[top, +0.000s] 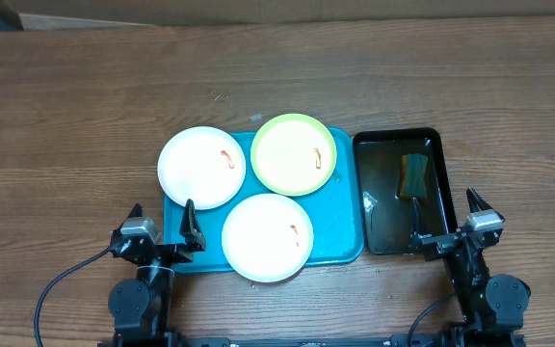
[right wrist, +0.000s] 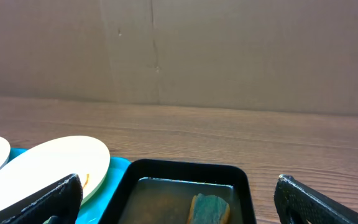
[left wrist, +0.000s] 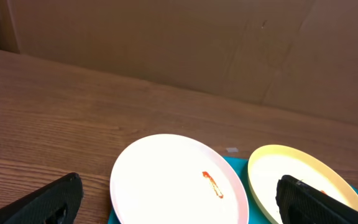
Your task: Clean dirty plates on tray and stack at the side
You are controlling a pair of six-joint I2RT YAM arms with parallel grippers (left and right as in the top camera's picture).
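Three plates lie on the turquoise tray (top: 340, 236): a white plate (top: 200, 167) at the back left, a pale yellow-green plate (top: 293, 153) at the back right, and a white plate (top: 267, 237) at the front. Each carries a small red-orange smear. My left gripper (top: 160, 224) stands open at the tray's front left corner, holding nothing; its wrist view looks over the white plate (left wrist: 176, 186) and the yellow-green plate (left wrist: 303, 183). My right gripper (top: 450, 218) is open and empty at the near end of the black tub, right of the tray.
A black tub (top: 441, 183) of murky water holding a green-and-yellow sponge (top: 413, 174) sits just right of the tray. The sponge (right wrist: 210, 208) shows between the right fingers. Bare wooden table (top: 66, 125) spreads left and behind. A cardboard wall (right wrist: 229, 50) backs the table.
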